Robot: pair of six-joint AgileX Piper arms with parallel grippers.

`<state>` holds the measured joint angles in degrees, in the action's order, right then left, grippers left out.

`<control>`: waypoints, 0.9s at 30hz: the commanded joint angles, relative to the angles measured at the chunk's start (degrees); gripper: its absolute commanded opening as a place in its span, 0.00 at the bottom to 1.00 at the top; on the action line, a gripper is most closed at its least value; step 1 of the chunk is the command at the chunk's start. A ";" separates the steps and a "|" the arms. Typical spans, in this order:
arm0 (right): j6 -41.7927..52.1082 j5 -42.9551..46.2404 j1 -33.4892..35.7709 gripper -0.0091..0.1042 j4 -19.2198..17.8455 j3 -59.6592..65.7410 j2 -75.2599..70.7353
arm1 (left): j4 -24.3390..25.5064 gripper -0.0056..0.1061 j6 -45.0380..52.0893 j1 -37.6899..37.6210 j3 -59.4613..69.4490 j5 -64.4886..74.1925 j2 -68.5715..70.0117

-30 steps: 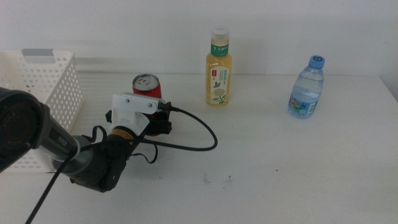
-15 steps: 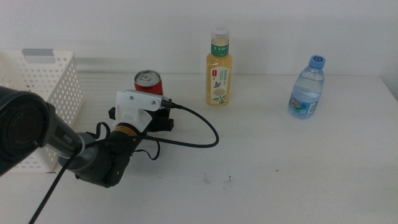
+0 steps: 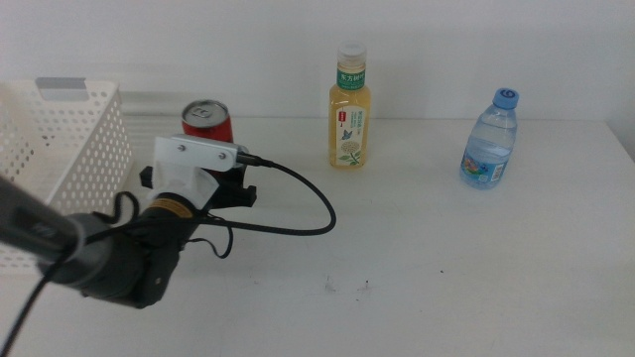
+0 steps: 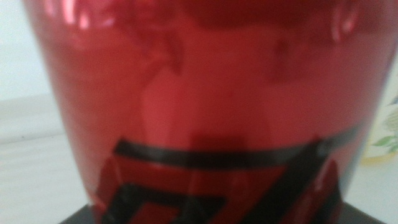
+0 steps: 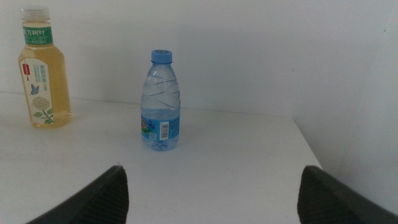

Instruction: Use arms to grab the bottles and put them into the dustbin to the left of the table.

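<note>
Middle view shows the left claw [image 3: 203,174] pinching a red can [image 3: 206,121]; it should keep it upright and carry toward nine o'clock, over the dustbin [image 3: 62,149].

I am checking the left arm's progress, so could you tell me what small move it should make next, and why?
Probably carry the red can on leftward over the dustbin rim. The left gripper appears shut on the can beside the basket; both bottles stand untouched, and the right gripper waits open.

A plain white wall [image 3: 198,40] rises behind, evenly and brightly lit, with nothing hung on it.
</note>
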<state>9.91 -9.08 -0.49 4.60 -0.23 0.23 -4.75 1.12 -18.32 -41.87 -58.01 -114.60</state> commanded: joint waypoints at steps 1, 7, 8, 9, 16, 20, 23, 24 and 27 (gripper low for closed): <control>0.20 0.53 -0.20 0.79 -0.02 0.23 -0.23 | 0.15 0.27 -1.12 0.05 2.01 -1.57 4.91; 0.20 0.53 -0.20 0.79 -0.02 0.23 -0.23 | 5.37 0.25 -2.29 0.05 5.09 17.63 20.47; 0.20 0.53 -0.20 0.79 -0.02 0.23 -0.23 | 5.25 0.25 -3.86 0.05 4.80 22.25 23.60; 0.20 0.53 -0.20 0.79 -0.02 0.23 -0.23 | 5.16 0.25 -5.24 0.05 4.29 27.00 26.56; 0.20 0.53 -0.20 0.79 -0.02 0.23 -0.23 | 6.93 0.25 -5.51 0.05 -6.58 59.84 38.02; 0.20 0.53 -0.20 0.79 -0.02 0.23 -0.23 | 2.52 0.25 4.22 5.49 -21.45 88.01 36.15; 0.20 0.53 -0.20 0.79 -0.02 0.23 -0.23 | -3.99 0.25 14.29 11.55 -29.41 98.00 33.53; 0.20 0.53 -0.20 0.79 -0.02 0.23 -0.23 | -5.62 0.25 16.68 13.98 -31.90 100.90 32.53; 0.20 0.53 -0.20 0.79 -0.02 0.23 -0.23 | -8.40 0.25 19.75 20.37 -38.50 109.95 29.20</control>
<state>9.91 -9.08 -0.49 4.60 -0.23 0.23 -10.51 17.91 -1.04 -76.87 48.01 -84.13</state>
